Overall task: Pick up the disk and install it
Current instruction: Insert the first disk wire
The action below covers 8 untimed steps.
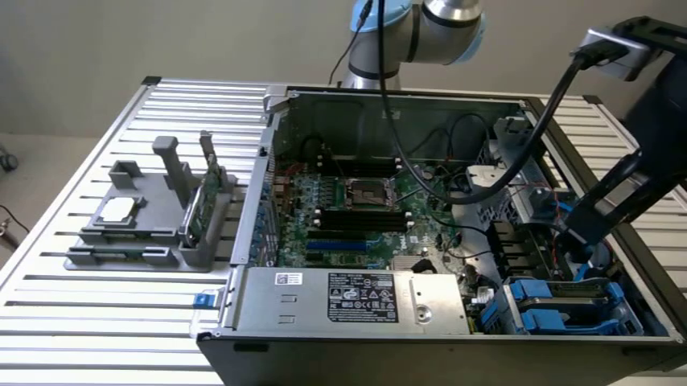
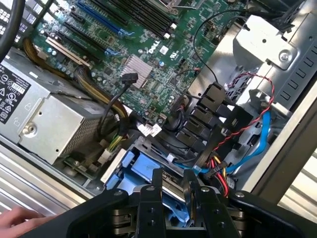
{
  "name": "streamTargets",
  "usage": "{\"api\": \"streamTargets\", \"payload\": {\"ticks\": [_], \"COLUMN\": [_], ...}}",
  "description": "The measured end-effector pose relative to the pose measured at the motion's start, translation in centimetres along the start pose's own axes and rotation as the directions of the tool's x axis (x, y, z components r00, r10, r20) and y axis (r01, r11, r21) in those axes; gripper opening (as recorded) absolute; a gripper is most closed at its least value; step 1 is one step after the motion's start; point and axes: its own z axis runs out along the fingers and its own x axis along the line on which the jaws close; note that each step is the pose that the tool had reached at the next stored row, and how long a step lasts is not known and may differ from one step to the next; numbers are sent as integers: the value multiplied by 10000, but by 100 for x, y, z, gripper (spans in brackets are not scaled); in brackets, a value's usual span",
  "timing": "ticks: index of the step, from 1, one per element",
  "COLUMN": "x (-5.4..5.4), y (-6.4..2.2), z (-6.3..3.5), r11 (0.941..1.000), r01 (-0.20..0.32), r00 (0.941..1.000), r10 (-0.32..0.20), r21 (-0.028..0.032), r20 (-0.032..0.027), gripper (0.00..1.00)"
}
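The disk point(image 2: 174, 191) shows as a narrow silver-grey edge with its blue plastic carrier point(image 2: 136, 173) around it, low in the front corner of the open computer case point(image 1: 429, 330). My gripper point(image 2: 173, 173) reaches down toward that corner, its black fingers open above the disk's edge and not touching it. In the exterior view the gripper point(image 1: 580, 256) hangs at the case's right end, just above the drive bay with its blue carriers point(image 1: 553, 310). Most of the disk is hidden under the fingers.
The silver power supply point(image 1: 355, 297) and green motherboard point(image 1: 355, 201) lie beside the bay. Red, black and blue cables point(image 2: 247, 139) run close to the gripper. A grey holder point(image 1: 140, 233) with a chip and a green card stands on the slatted table. A hand point(image 2: 20, 218) rests near the case's edge.
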Motion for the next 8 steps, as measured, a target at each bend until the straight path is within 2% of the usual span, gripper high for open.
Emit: {"api": "streamTargets", "payload": {"ticks": [4, 8], "x": [-14, -15], "y": [-2, -3], "z": [-1, 1], "r11": [9996, 9964], "r01": [-287, -849], "r00": [9996, 9964], "r10": [287, 849], "r21": [17, 29], "r20": [27, 59], "gripper": [31, 31]}}
